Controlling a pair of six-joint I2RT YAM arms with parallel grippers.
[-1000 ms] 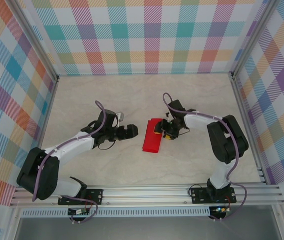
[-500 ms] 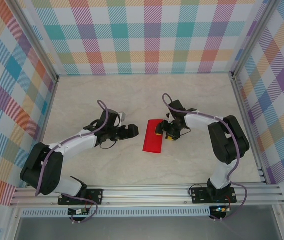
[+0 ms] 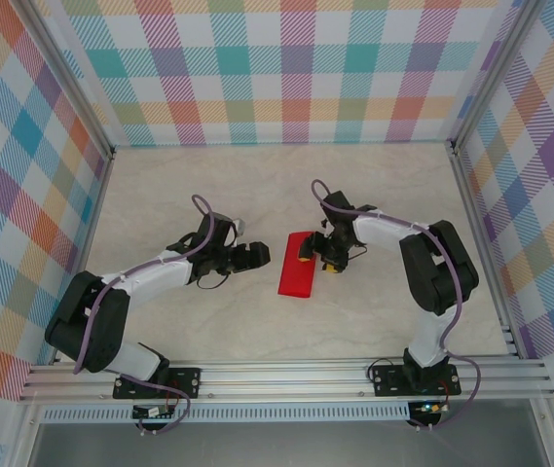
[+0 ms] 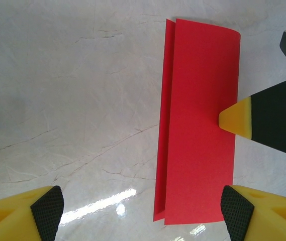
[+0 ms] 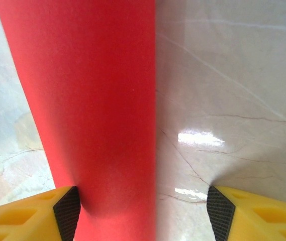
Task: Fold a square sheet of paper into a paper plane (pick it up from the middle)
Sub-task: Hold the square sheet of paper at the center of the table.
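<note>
We log the square sheet of paper (image 4: 198,120), folded, ahead of the left gripper (image 4: 141,206), spread wide, empty. The right gripper (image 5: 143,208), parted, straddles its edge unclamped.

place: robot lab cell | cues: aluminium frame (image 3: 286,375), plaid walls (image 3: 296,68) (backdrop)

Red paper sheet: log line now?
red folded sheet of paper: flat on table | left tool: open, clear | right tool: open, straddling its edge

My white-and-black arms (image 3: 145,277), looping purple cables (image 3: 203,207), yellow black-padded fingers (image 4: 268,213) on left hand (image 4: 141,211) and right hand (image 5: 143,213).
</note>
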